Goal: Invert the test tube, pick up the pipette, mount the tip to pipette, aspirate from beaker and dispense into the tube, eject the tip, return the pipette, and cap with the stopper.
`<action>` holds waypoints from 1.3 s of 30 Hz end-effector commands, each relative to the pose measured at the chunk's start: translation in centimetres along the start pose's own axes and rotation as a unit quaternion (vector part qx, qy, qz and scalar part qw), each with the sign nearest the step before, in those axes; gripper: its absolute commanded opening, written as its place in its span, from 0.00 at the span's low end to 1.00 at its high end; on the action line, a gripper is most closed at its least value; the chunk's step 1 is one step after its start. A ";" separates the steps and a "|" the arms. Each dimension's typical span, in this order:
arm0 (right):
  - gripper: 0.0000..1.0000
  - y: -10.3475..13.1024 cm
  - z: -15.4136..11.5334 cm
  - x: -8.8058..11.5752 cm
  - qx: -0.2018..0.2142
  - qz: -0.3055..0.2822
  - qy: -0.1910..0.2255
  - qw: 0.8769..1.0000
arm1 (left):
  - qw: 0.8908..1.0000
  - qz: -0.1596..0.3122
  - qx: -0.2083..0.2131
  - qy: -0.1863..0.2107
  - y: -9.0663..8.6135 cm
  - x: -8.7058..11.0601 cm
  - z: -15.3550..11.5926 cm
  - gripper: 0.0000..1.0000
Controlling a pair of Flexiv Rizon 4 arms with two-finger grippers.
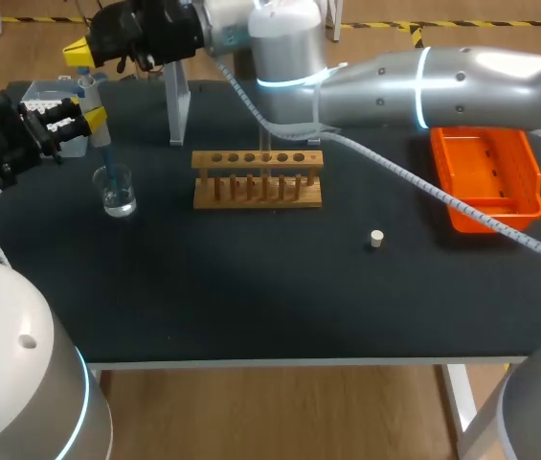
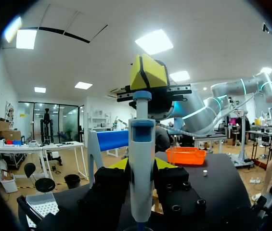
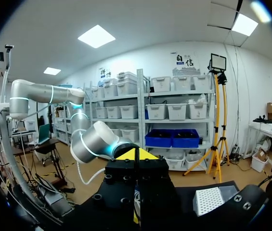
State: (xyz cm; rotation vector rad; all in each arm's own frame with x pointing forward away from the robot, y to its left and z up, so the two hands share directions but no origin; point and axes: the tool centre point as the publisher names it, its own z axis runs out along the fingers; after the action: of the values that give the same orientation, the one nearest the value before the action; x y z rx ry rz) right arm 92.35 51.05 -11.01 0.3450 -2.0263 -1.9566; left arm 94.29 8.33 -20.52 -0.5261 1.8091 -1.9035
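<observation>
My left gripper (image 1: 93, 117) is shut on the grey-and-blue pipette (image 1: 91, 105), which it holds upright at the table's far left. The pipette's tip dips into the glass beaker (image 1: 117, 191) of clear liquid. My right arm comes across the back of the table, and its shut gripper (image 1: 77, 53) sits right on top of the pipette's plunger. In the left wrist view the pipette (image 2: 141, 159) stands between my yellow fingers, with the right gripper (image 2: 148, 72) on its plunger (image 2: 142, 95). In its own view the right gripper (image 3: 136, 155) has its tips together. The small stopper (image 1: 376, 239) lies right of centre.
A wooden tube rack (image 1: 258, 178) stands mid-table; whether a tube is in it I cannot tell. An orange tray (image 1: 487, 177) sits at the right. The tip box (image 1: 45, 96) is at the far left corner, and a pale stand (image 1: 177, 105) rises behind the rack.
</observation>
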 end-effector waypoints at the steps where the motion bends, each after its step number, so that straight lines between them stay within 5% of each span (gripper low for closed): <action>1: 0.00 -0.5 0.3 -0.7 0.000 0.001 0.005 1.000 | 1.000 0.000 0.002 0.002 0.1 0.0 -0.1 0.00; 39: 0.00 -3.1 0.6 -0.9 0.002 0.017 0.001 1.000 | 1.000 0.000 0.002 0.002 0.1 0.0 -0.1 0.00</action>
State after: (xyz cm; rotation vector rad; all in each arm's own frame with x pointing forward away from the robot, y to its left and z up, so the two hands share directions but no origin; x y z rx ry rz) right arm 92.57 51.50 -13.38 0.3051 -2.0305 -1.9311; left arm 94.20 8.33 -20.87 -0.5273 1.8102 -1.9022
